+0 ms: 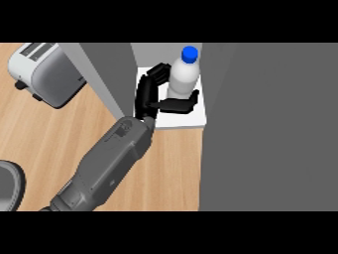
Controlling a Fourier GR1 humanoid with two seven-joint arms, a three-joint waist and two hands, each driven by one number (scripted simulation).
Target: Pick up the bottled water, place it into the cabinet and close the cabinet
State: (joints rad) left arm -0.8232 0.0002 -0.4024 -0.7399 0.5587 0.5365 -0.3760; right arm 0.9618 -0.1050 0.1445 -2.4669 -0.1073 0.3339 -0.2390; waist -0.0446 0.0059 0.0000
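One hand (151, 94), the left, shows in the head view, its fingers and thumb curled round the lower part of one bottle (182, 74). The bottle, white with one blue cap, stands upright on the white floor of one cabinet (179, 121). One toaster (43, 72) sits on the table (47, 134), well apart from the bottle.
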